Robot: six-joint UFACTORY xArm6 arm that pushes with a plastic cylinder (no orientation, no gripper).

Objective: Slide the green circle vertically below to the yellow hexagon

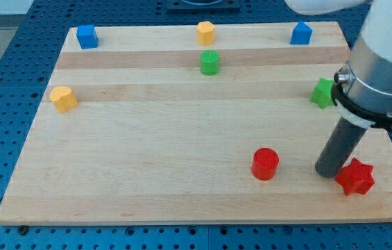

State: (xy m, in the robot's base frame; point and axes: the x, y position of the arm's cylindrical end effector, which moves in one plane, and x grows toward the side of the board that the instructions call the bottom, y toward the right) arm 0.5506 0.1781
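The green circle [209, 62] stands near the view's top middle of the wooden board [147, 160]. The yellow hexagon [205, 32] is just above it at the board's top edge, a small gap between them. My tip [327, 172] rests at the view's lower right, far from both, right next to the red star [355, 178] and to the right of the red circle [265, 164].
A blue block [87, 36] sits at the top left and another blue block [301, 32] at the top right. A yellow block [63, 98] is at the left edge. A green block [322, 92] lies at the right, partly behind the arm.
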